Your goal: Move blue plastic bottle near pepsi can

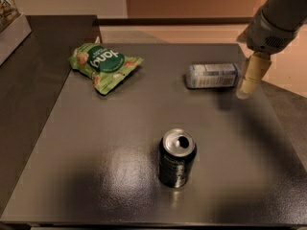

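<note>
Hanging just beside the blue plastic bottle (212,75) is the gripper (249,83).

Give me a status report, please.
Gripper by right end of blue-labelled clear plastic bottle, lying flat. Dark drink can upright, nearer camera. Green snack bag off left.

Gripper (246,86) right of blue plastic bottle (211,75) hides its cap; arm (278,18) cropped.

The gripper (248,80), at the far right, is pale cream and tapers to a rounded tip. It joins a bulky, rounded grey housing (276,18) with a small dotted grille (274,41).
</note>
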